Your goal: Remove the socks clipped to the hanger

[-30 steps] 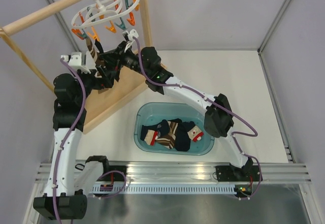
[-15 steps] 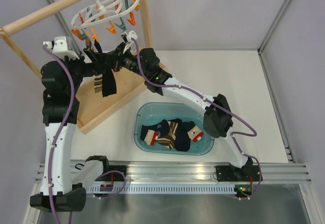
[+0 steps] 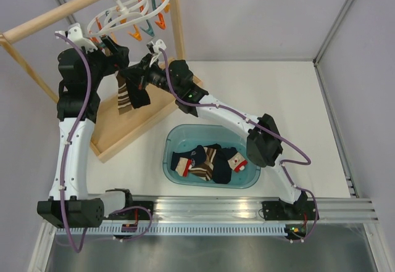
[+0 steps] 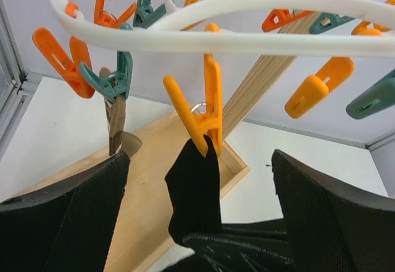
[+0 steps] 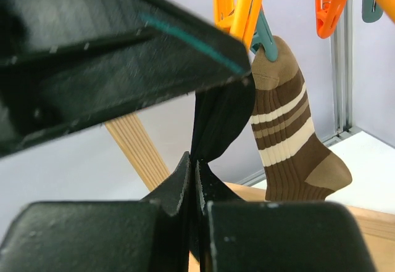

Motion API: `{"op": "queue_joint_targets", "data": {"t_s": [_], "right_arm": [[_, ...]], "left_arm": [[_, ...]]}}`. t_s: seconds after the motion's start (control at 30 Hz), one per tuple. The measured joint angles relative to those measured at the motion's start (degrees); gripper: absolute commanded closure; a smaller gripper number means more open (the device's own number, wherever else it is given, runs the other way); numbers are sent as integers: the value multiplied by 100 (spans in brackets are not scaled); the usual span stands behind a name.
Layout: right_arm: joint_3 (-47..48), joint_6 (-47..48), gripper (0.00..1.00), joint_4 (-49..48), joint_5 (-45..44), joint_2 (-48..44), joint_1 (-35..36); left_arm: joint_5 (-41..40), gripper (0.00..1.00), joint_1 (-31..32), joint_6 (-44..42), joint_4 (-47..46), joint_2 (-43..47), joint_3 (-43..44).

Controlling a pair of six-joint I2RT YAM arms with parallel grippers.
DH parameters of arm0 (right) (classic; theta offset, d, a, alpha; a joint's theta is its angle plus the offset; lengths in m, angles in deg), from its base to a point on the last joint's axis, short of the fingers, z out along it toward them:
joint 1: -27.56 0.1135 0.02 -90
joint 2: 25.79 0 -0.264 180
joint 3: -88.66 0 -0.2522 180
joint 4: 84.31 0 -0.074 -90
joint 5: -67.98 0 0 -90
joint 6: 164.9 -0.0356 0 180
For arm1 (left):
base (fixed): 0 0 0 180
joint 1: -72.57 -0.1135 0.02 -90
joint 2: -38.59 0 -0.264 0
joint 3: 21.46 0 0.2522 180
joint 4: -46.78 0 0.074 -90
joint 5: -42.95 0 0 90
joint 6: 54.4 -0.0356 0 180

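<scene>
Pressed together, the jaws of the right gripper point(image 5: 191, 182) are pinching the middle of the black sock point(image 4: 192, 192), which is hanging from an orange clip point(image 4: 207, 111) on the white ring hanger point(image 4: 185, 37). The left gripper point(image 4: 197, 213) is standing with its jaws spread wide and holding nothing, its fingers point(image 4: 68, 213) flanking that sock just below the clip. A brown striped sock point(image 5: 290, 142) is hanging just beside it from a teal clip point(image 4: 114, 81). The likely hazard is a downward pull while the orange clip is biting. That would be dragging the whole ring sideways, tilting it or working its hook along the wooden pole point(image 3: 55, 16), or the thin fabric would be slipping out of the pinch. The left jaws could also be closing on the sock instead of the clip. Two socks are hanging on the one hanger. Roughly four more are lying overlapped in the single blue basin point(image 3: 170, 142), but the exact number cannot be told.
</scene>
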Motion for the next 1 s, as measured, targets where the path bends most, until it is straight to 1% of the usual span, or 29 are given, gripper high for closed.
{"op": "queue_joint_targets", "data": {"t_s": [0.17, 0.27, 0.37, 0.4, 0.47, 0.5, 0.57, 0.6, 0.67, 0.7, 0.8, 1.0], "right_arm": [[-59, 4, 99, -33, 39, 0, 0], [-76, 4, 99, -48, 66, 0, 0], [-85, 4, 99, -55, 81, 0, 0], [-87, 4, 99, -55, 83, 0, 0], [-87, 7, 99, -55, 85, 0, 0], [-87, 7, 99, -55, 90, 0, 0], [-96, 7, 99, -57, 101, 0, 0], [-107, 9, 99, -61, 105, 0, 0], [-129, 9, 99, -63, 109, 0, 0], [-144, 9, 99, -59, 122, 0, 0], [-184, 7, 99, -50, 149, 0, 2], [-310, 9, 99, -63, 170, 0, 2]], "left_arm": [[-42, 4, 0, 118, -76, -229, 254], [-52, 8, 0, 151, -125, -378, 424], [-50, 21, 0, 188, -168, -525, 579], [-50, 30, 0, 205, -173, -575, 623], [-48, 39, 0, 240, -186, -662, 684], [-46, 49, 0, 258, -197, -710, 713], [-44, 56, 0, 295, -208, -793, 763], [-39, 62, 0, 297, -205, -828, 780], [-31, 71, 0, 313, -208, -870, 800], [-31, 82, 0, 321, -219, -885, 807], [-24, 97, 0, 341, -251, -892, 828], [-22, 98, 0, 339, -249, -892, 844]]}}
